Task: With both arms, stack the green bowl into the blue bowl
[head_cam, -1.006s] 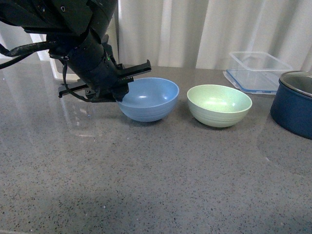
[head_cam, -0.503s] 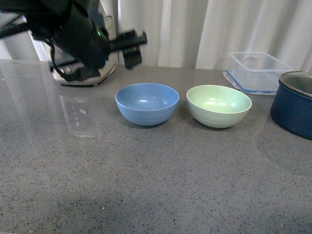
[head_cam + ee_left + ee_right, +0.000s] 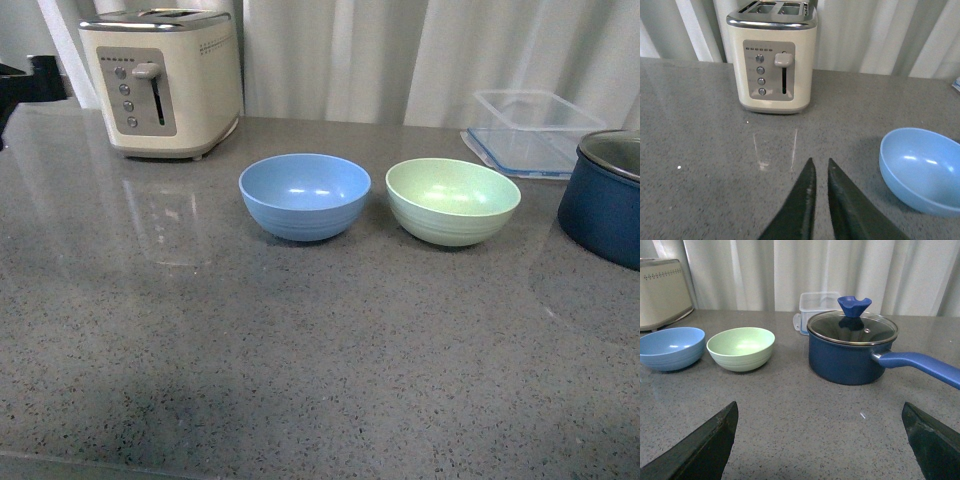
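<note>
**Waiting on the grasp of the green bowl: both bowls sit empty and neither arm holds anything**

The green bowl [image 3: 453, 200] stands upright on the grey countertop [image 3: 300, 350] just to the right of the blue bowl [image 3: 305, 195]. Their rims are close but do not touch. Behind and left of the blue bowl is a cream toaster [image 3: 162, 82]. Well to the right of the blue bowl, past the green one, are a clear container [image 3: 530, 130] and a navy pot [image 3: 604, 210].

The left gripper [image 3: 820, 162] hovers on the toaster side of the blue bowl, its fingers drawn almost together with only a slit between them, gripping nothing. The right gripper [image 3: 819, 403] looks in from beyond the green bowl, well apart from the blue bowl, its fingers spread wide and empty.

The stacking looks not yet begun, so the step in hand is most likely the reach for the green bowl. Next, the right arm probably needs to close on the green bowl's rim, lift it clear and centre it over the blue bowl. The left gripper would have to open if it is to steady the blue bowl.
</note>
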You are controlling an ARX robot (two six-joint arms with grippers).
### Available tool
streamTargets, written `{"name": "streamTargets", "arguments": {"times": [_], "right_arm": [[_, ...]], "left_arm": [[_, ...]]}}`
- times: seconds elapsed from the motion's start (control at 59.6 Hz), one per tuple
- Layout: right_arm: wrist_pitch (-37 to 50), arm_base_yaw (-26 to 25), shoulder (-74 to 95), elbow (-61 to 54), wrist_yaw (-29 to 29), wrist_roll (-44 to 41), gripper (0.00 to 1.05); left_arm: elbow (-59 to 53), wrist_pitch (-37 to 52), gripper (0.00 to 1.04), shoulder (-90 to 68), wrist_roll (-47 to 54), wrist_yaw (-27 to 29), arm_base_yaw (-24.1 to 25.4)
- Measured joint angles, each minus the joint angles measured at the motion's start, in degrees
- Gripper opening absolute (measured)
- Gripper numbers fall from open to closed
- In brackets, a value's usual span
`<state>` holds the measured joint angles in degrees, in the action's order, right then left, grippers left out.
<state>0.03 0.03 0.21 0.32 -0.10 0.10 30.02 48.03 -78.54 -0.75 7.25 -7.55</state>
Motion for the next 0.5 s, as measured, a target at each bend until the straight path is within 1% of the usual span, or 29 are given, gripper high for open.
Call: {"name": "streamTargets", "arguments": {"times": [0.168, 0.419, 0.503], "right_arm": [[0.0, 0.0, 0.0, 0.0, 0.0, 0.0, 0.95], [0.0, 0.0, 0.0, 0.0, 0.0, 0.0, 0.95], [0.0, 0.0, 0.0, 0.0, 0.0, 0.0, 0.95]], "left_arm": [[-7.5, 1.9, 0.04, 6.1, 0.3, -1.5, 1.5], [-16.7, 2.0, 0.04, 15.0, 0.3, -3.4, 3.6], [-18.8, 1.1, 0.04, 17.8, 0.3, -7.0, 6.1]]}}
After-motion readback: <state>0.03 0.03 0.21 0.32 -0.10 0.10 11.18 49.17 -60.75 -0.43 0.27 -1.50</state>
